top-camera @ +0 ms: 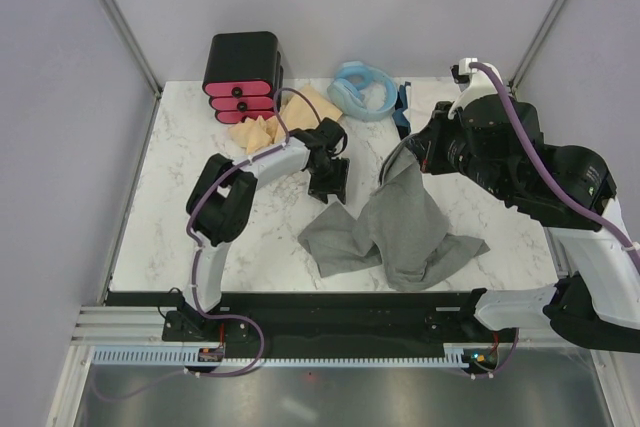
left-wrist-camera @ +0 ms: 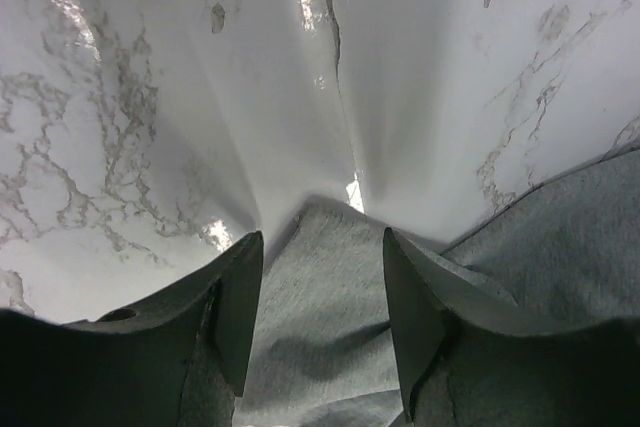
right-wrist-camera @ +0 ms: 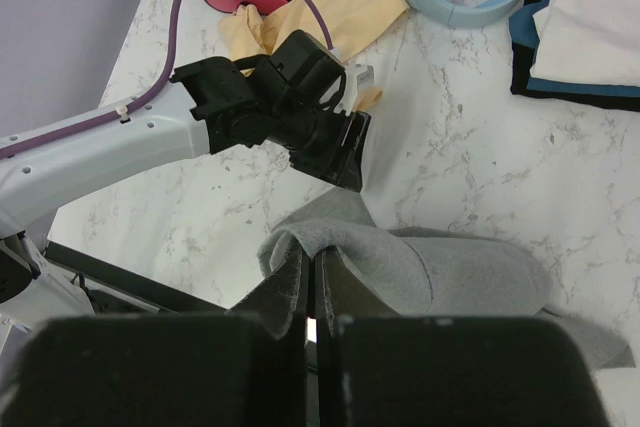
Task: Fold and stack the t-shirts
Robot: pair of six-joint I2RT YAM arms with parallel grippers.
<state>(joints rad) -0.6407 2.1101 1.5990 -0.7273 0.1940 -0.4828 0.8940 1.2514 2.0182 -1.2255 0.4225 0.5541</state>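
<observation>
Light bright, even, from above; only faint soft shadows on desk [top-camera: 160, 247]. Left wrist view: glare streaks on its glossy surface, which looks warped. Right wrist view: pincer [right-wrist-camera: 312, 267] near lens, dark, blurred; background sharp.

One grey t-shirt [top-camera: 400, 227], one tan t-shirt [top-camera: 305, 107], one white t-shirt [right-wrist-camera: 600, 7], one dark t-shirt [right-wrist-camera: 560, 92], two hoses [top-camera: 360, 92], one drawer box [top-camera: 243, 62], two arms: left [top-camera: 240, 182], right [top-camera: 540, 162].

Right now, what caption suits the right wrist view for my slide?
Right pincer shut on grey t-shirt; left pincer poised at its edge.
</observation>
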